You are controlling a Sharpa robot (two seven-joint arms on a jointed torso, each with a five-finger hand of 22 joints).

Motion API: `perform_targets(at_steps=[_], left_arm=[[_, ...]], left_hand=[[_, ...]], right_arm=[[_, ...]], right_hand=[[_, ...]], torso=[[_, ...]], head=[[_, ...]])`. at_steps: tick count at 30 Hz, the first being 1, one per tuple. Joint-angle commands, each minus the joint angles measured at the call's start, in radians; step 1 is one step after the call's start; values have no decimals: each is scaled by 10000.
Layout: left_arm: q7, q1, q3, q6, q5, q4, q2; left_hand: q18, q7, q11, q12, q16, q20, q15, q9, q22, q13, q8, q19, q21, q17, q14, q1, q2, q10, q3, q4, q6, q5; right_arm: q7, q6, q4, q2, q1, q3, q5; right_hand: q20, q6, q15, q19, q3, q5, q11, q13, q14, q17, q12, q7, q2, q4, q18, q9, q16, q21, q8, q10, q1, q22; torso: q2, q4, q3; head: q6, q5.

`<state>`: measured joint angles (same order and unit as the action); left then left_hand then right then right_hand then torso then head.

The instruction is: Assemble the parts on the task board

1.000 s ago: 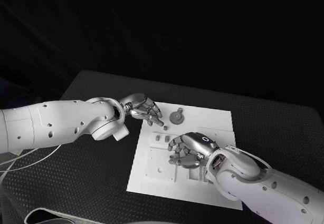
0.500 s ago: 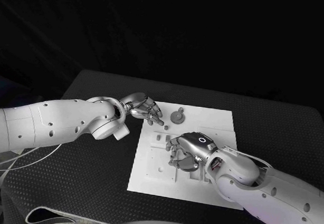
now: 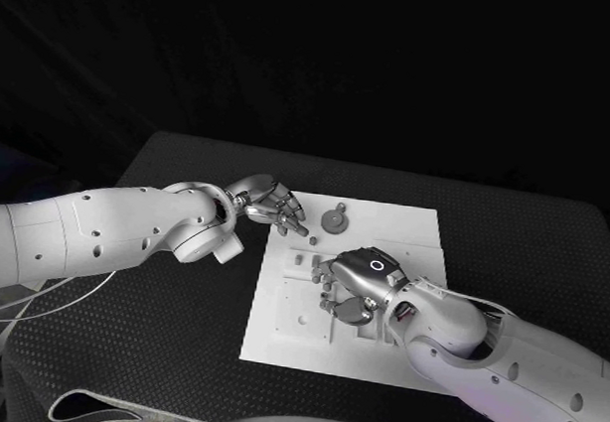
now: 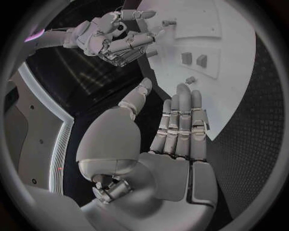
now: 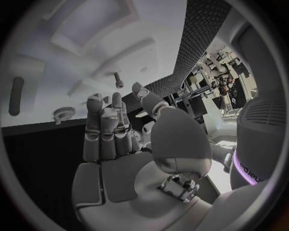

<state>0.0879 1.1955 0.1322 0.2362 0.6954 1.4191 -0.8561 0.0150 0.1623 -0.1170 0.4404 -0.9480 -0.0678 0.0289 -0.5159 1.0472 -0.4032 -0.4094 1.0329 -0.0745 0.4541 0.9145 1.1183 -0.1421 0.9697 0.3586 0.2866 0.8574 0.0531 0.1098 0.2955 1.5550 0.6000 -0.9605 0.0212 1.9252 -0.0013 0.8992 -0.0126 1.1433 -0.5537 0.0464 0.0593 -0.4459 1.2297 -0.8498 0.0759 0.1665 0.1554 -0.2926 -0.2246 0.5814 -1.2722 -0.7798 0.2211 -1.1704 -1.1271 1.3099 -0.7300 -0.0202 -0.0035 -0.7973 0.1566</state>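
Observation:
The white task board (image 3: 390, 226) lies in the middle of the black table. My right hand (image 3: 354, 289) hovers low over the board's centre, fingers pointing down and apart, nothing in them. In the right wrist view my right hand (image 5: 111, 130) shows a bare palm, with a small peg (image 5: 118, 79) standing on the board just past the fingertips. My left hand (image 3: 267, 205) is at the board's far left edge, fingers straight and apart, holding nothing; its palm (image 4: 175, 159) is bare too. A round toothed part (image 3: 334, 219) lies near the board's far edge.
Two small block parts (image 3: 306, 261) stand on the board's left side, between the two hands; the left wrist view shows these blocks (image 4: 194, 59) beyond my fingertips. Black table surface (image 3: 168, 289) surrounds the board on every side.
My right hand and forearm have shifted a little to the left over the board's centre, with the wrist turning slightly. The left hand has stayed where it was.

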Motion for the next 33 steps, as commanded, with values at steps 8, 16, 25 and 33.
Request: perform_targets(at_steps=[8,16,25,33], left_arm=[[88,9,-7,-109,2,7,8],[89,9,-7,-106,-3,10,12],[86,9,-7,-109,-5,17,16],[85,9,-7,-114,-15,11,17]], left_hand=[[-76,-9,-6,60,60,-14,0,19,15,-2,-66,41,14,15,80,-7,-37,-97,70,11,-81,-42],[-78,-7,-7,62,63,-12,0,21,16,-2,-68,43,13,20,83,-19,-36,-100,67,6,-83,-42],[-78,-6,-8,64,65,-13,0,23,17,-2,-69,44,13,25,85,-29,-38,-103,64,4,-86,-42],[-77,-5,-9,67,67,-14,0,25,18,-2,-70,46,12,30,88,-35,-38,-106,64,4,-90,-42]], right_arm=[[219,33,-87,-20,3,-4,497],[185,-500,-228,-100,-15,-1,510],[161,-613,-323,-224,-44,5,509],[150,-713,-371,-289,-54,17,528]], right_hand=[[-53,105,-81,84,-11,39,324,138,155,36,65,-14,15,3,-372,-28,-56,2,75,135,-169,105],[-46,184,-77,50,-24,39,326,226,135,55,48,-46,-55,2,-372,-30,-35,27,121,97,-222,100],[-23,272,-65,20,16,38,338,313,114,65,21,-80,-56,15,-372,-35,-27,37,167,86,-179,106],[-14,289,-61,19,25,39,341,356,109,69,13,-87,-83,23,-372,-46,-28,38,174,74,-139,107]], torso=[[-13,-3,2],[-10,-7,-5],[-11,-8,-7],[-9,-10,-2]], head=[[10,-4],[1,-9],[-10,-9],[-30,-11]])
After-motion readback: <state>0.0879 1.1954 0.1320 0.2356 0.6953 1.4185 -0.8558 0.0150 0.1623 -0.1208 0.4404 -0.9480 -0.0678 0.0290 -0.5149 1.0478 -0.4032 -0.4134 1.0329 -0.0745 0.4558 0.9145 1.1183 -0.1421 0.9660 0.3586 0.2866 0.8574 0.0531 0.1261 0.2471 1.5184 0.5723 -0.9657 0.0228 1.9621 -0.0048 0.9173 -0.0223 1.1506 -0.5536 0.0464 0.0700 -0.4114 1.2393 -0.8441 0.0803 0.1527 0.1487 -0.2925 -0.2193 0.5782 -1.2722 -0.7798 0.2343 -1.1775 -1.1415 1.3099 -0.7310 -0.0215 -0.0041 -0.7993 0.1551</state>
